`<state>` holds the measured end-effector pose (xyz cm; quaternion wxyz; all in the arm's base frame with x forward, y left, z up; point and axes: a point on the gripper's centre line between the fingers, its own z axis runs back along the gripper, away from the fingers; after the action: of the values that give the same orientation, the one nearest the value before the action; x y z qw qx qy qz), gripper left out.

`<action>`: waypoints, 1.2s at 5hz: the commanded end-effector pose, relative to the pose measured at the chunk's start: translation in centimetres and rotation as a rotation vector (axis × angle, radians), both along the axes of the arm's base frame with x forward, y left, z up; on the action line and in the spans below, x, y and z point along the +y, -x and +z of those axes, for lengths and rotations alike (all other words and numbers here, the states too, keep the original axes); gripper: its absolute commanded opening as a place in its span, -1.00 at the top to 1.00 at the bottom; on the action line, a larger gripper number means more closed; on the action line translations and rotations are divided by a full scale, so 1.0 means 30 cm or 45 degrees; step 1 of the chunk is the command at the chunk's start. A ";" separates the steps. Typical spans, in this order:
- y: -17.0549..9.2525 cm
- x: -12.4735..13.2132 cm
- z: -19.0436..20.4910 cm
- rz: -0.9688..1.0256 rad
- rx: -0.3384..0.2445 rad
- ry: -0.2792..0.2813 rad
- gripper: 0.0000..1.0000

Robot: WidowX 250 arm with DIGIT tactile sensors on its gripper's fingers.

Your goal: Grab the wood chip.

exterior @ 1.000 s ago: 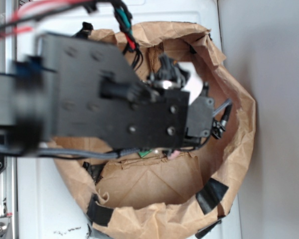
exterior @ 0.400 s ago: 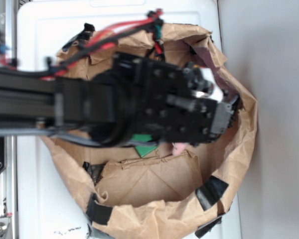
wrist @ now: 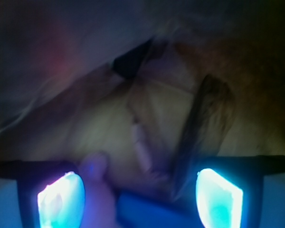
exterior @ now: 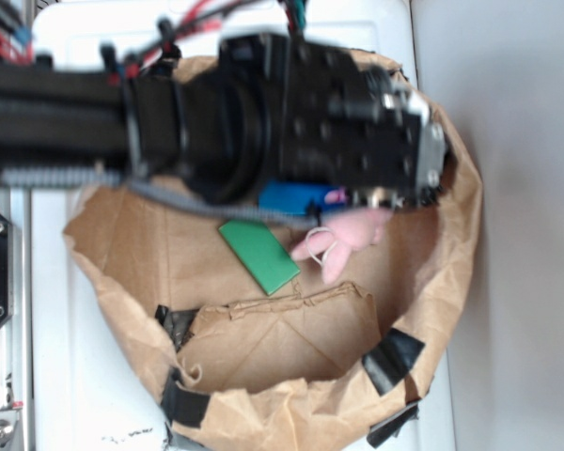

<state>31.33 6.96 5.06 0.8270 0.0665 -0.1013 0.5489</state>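
The wood chip cannot be made out. The gripper is hanging with its fingers spread wide above the paper bag, over a pink plush toy and green block.

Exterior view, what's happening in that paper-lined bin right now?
The WidowX arm reaches across a bin lined with brown paper, its end effector hanging over the far right side. Below it lie a green flat piece, a blue object and a pink soft toy. In the wrist view the two pads stand apart with nothing clamped between them. No wood chip can be identified; the arm hides much of the bin.
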 end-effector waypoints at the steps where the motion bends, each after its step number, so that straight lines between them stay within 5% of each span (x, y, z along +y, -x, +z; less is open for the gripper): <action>1: 0.083 0.110 0.150 -0.074 -0.029 0.098 -1.00; 3: 0.074 0.087 0.094 -0.048 -0.073 0.080 -1.00; 6: -0.008 0.019 -0.089 0.081 -0.185 -0.091 -1.00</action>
<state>31.13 7.37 1.88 0.7898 0.0693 -0.1708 0.5850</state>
